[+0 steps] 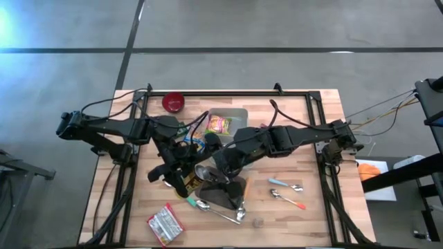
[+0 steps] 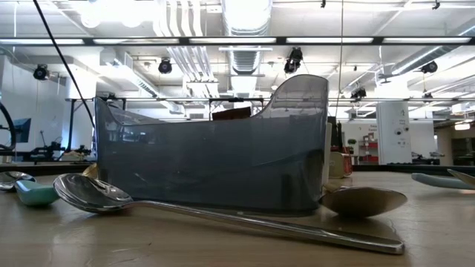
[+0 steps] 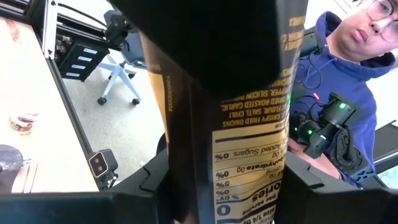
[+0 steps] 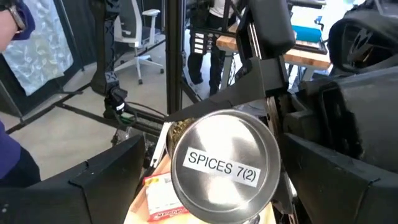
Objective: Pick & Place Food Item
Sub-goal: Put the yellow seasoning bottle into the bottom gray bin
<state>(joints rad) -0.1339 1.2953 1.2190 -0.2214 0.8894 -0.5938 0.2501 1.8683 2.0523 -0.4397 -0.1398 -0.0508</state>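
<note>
My left gripper (image 1: 173, 169) is shut on a dark round can with yellow print and a nutrition label, which fills the left wrist view. My right gripper (image 1: 213, 168) reaches in from the table's right and is still open around the can's steel end (image 4: 224, 165), labelled "SPICES 7(2)". The two grippers meet above the table's middle, the can between them. Below them a grey plastic container (image 2: 215, 148) stands on the wood. My left gripper pinches the can between its two fingers, one on each side of its lower part (image 3: 186, 186). The can stands out ahead of the fingers with its print upside down, clear of the table. My right gripper has the can's round side wall (image 4: 273, 168) between its two widely spread fingers, coming at it nearly level from the table's right. The flat labelled face is turned back toward the wrist. The can is lifted clear of the table.
Steel spoons (image 2: 223, 215) lie around the grey container, two more (image 1: 285, 190) to its right. A red bowl (image 1: 174, 102) and a grey tray (image 1: 239, 114) with a bright packet sit at the far side, a red-and-white packet (image 1: 165, 223) near the front. A person (image 3: 348, 68) sits beyond the table.
</note>
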